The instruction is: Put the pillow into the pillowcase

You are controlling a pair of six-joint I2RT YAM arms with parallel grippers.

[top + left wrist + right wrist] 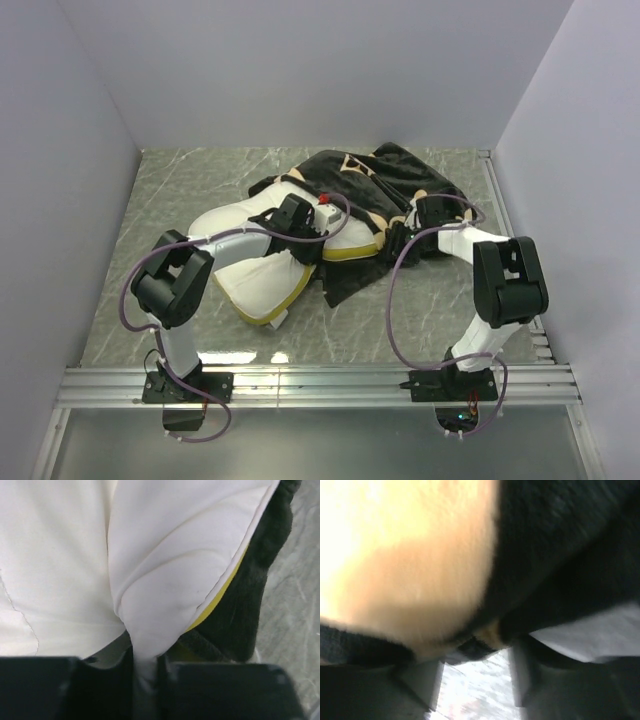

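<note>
Where the soft white quilted pillow (262,285) lies, a little left of the middle of the grey marbled tabletop (170,220), it is bent and bunched rather than flat, with one lobe folded toward the near edge and its yellow-olive side band (350,253) showing along the right-hand part. Most of it is outside the black velvety pillowcase with tan flower and star prints (375,185), which is heaped just behind and to the right of it. A dark flap of that fabric reaches out beneath the pillow's right end, so the two are touching there. The left gripper (146,671) has its black fingers closed tight on a narrow pinched fold of the pillow's white cover. In its wrist view the yellow band and a dark edge of the pillowcase sit just to the right of that fold. The right gripper (476,680) is pressed into the pillowcase. Its wrist view is blurred, showing tan and black pile across the fingertips and a gap of tabletop between them, so the jaws seem to stand somewhat apart, but I cannot tell whether they have hold of the cloth. Purple cables (392,300) loop along both arms, which rise from a ribbed aluminium rail (320,385) at the near edge.
</note>
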